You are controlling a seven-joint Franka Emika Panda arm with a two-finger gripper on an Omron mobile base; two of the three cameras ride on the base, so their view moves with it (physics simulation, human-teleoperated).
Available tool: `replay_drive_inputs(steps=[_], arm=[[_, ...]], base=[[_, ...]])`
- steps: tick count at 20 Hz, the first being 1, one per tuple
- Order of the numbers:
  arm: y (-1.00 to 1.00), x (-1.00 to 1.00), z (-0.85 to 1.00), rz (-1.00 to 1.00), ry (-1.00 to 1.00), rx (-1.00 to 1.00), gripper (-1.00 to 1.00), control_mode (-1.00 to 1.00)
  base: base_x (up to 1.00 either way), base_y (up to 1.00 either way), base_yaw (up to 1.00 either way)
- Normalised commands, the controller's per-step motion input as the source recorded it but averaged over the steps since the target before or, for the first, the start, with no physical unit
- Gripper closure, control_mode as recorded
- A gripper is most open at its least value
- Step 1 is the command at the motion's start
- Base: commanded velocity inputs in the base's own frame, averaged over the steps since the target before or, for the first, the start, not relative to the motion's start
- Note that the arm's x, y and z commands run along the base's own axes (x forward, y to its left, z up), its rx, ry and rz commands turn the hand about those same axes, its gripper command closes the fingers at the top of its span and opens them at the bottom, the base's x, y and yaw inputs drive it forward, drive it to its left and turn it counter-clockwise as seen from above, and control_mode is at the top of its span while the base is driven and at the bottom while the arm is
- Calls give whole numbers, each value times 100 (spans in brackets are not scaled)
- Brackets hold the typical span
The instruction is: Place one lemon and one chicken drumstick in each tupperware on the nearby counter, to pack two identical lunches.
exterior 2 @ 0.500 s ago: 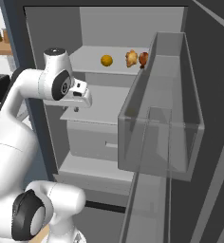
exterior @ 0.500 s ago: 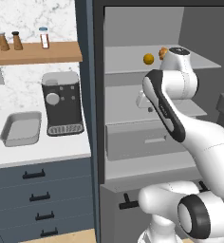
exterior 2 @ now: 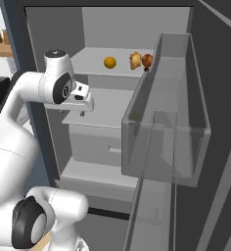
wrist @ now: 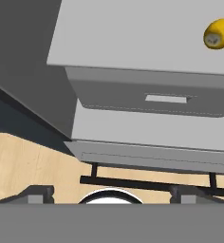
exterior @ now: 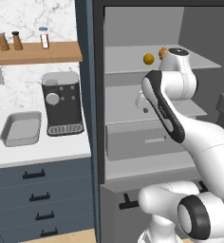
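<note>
Against the frame half a second back, a slight shift is visible in arm and gripper. Gripper (exterior 2: 83,112) hangs at centre left of the right base view inside the open fridge (exterior 2: 54,29), above the middle shelf, jaws spread wide, holding nothing. Round yellow lemon (exterior 2: 109,62) sits on the matte grey top shelf (exterior 2: 90,61), upper centre, beside a knobbly tan drumstick (exterior 2: 135,60). Smooth white counter (exterior: 42,151) lies at lower left of the left base view, carrying a grey rectangular tupperware (exterior: 21,128).

Lemon (wrist: 218,33) on shelf (wrist: 133,38) above drawer (wrist: 147,97)
</note>
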Motion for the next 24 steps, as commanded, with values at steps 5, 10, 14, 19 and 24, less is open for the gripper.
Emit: replay_drive_inputs(steps=[5, 10, 14, 19, 24], arm=[[0, 0, 0, 0, -2, 0, -100, -100], [0, 0, 26, 0, -23, 0, -100, -100], [0, -2, 82, 0, -32, -2, -100, -100], [0, 0, 96, 0, -34, -2, -100, -100], [0, 6, 99, 0, -26, 0, -100, -100]], base=[[0, 0, 0], [0, 0, 0], [0, 0, 0], [0, 0, 0], [0, 0, 0]])
